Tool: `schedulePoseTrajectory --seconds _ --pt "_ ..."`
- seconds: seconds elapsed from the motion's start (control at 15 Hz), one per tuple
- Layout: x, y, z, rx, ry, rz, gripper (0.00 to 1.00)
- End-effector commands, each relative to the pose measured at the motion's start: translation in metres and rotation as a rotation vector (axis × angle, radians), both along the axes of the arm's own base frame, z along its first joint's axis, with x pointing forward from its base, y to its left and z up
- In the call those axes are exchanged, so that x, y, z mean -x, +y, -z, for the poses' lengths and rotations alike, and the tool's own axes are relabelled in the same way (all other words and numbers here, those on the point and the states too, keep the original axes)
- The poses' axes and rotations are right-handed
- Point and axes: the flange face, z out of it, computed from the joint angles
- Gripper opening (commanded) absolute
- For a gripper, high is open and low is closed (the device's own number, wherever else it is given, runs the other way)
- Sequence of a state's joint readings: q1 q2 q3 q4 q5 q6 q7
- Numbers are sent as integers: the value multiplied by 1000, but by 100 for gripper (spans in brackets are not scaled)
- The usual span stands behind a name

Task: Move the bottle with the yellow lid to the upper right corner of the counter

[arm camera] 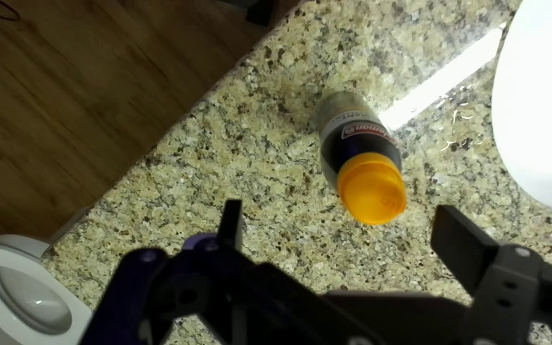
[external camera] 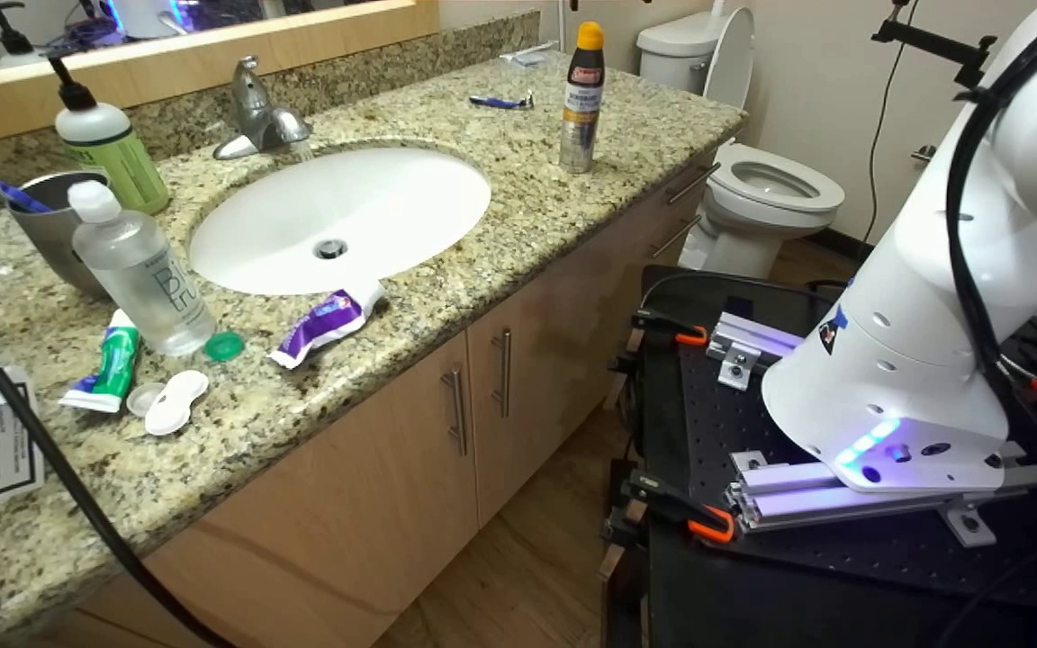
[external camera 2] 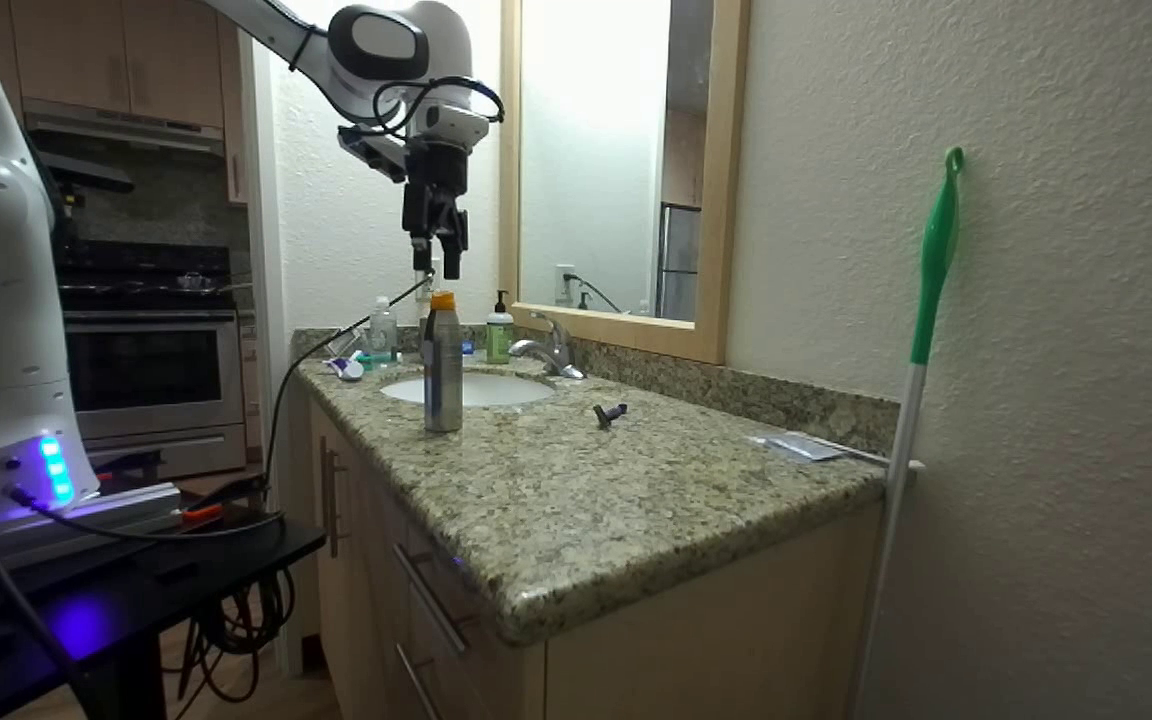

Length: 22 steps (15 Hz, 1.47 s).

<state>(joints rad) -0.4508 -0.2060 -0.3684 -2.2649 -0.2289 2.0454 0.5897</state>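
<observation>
Arm (external camera 2: 436, 60): white; column at left in an exterior view, forearm slanting down from the top edge, wrist bent downward over the worktop (external camera 2: 576, 500).
Tool (external camera 2: 437, 262): black, pointing straight down, fingers (arm camera: 463, 244) spread wide.
Bottle (external camera: 582, 99): upright on the worktop, beside the sink (external camera: 410, 198) and near the front edge; cap (arm camera: 372, 191) yellow (nearer orange in the wrist view), just below the tool and apart from it.

Partly seen or obscure.
Arm: stretch between column and forearm cut off by the top edge in an exterior view; base (external camera: 879, 396) and lower links in an exterior view, cropped at upper right.
Bottle: foreshortened in the wrist view, foot blurred, label (arm camera: 362, 128) legible in part.
Sink: partly behind the bottle in an exterior view; cropped by the right edge in the wrist view.
Tool: dark and out of focus in the wrist view.

Shown unevenly.
Toilet (external camera: 775, 184): an exterior view and the wrist view.
Pole (external camera 2: 936, 240), green-handled, and stove (external camera 2: 151, 370): an exterior view only.
Purple tube (external camera: 329, 322): distinct in an exterior view.
Razor (external camera: 500, 103): both exterior views.
</observation>
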Motion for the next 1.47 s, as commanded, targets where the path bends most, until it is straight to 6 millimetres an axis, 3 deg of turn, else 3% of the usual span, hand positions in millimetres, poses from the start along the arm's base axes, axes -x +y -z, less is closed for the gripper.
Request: schedulePoseTrajectory --seconds 0.0,0.73,0.8,1.0,1.07,1.13,1.4 --pt "-9 -1 13 8 16 13 100" --pt "-16 -1 40 33 95 44 100" --pt "-13 1 32 11 82 37 100" --pt "-14 0 36 8 91 41 100" --pt "-14 0 36 2 86 43 75" --pt "-13 0 35 -3 85 46 74" --pt "-12 -3 36 -23 74 62 46"
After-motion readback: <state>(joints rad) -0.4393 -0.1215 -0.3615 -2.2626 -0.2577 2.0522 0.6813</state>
